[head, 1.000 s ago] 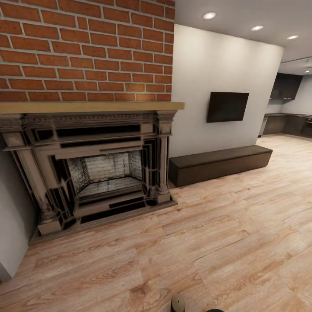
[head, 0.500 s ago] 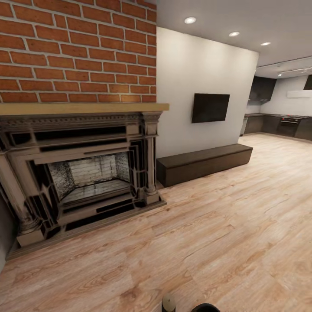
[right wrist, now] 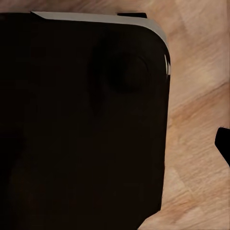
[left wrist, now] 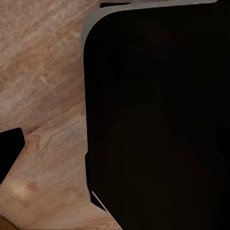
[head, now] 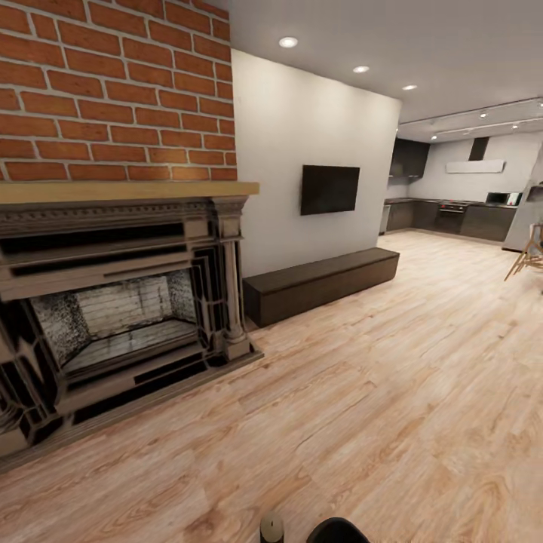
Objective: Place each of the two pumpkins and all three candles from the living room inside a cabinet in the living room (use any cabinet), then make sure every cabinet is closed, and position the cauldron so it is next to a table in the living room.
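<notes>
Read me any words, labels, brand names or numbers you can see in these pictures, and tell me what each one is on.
There is no readable text.
The wall-mounted TV has a blank dark screen with no logo to make out.
The brick wall, the fireplace and the long low cabinet carry no lettering.
The kitchen appliances at the far end are too small to tell whether they bear any marking.

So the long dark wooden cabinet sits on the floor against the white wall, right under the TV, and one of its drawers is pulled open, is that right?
Not quite. In the head view the cabinet does sit on the floor against the white wall, below the TV, but no drawer is pulled open; its front is flush and shut all along.
</notes>
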You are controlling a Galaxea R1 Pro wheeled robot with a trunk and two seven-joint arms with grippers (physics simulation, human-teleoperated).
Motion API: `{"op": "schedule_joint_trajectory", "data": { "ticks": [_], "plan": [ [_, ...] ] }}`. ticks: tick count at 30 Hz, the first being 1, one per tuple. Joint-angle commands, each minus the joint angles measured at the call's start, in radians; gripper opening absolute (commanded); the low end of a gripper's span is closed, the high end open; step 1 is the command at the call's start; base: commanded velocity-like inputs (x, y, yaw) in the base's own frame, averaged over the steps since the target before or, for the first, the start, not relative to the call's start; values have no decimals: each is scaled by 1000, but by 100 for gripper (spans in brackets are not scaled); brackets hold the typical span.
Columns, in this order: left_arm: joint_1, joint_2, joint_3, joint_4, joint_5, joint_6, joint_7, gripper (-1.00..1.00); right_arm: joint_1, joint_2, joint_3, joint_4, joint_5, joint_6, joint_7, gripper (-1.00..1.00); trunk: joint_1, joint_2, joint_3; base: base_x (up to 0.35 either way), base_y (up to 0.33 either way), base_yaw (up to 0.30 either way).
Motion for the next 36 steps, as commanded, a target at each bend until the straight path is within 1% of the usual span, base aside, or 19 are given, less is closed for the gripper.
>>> {"op": "schedule_joint_trajectory", "data": {
  "ticks": [1,9,18,29,31,34,36],
  "plan": [
    [1,0,0,-1,0,-4,0,100,-1,0,0,1,-1,-4,0,100,0,0,0,0,0,-278],
    [0,0,0,-2,-1,-11,0,100,-1,0,0,2,1,-7,0,100,0,0,1,0,0,-261],
    [0,8,1,-2,-1,-11,0,100,-1,1,0,2,0,-8,0,100,0,0,1,0,0,-142],
    [0,10,0,-2,-1,-14,0,100,-1,1,0,2,-1,-8,0,100,0,0,1,0,0,-252],
    [1,13,1,-2,-1,-25,0,100,-1,0,0,2,-1,-9,0,100,0,0,1,0,0,-70],
    [0,18,2,-2,-1,-70,0,100,-1,-1,0,1,-2,-23,-2,100,0,0,1,0,0,-19],
    [-4,22,2,-17,-1,-93,0,100,-1,-1,-2,1,-3,-28,-7,100,0,0,1,0,0,-6]
  ]
}}
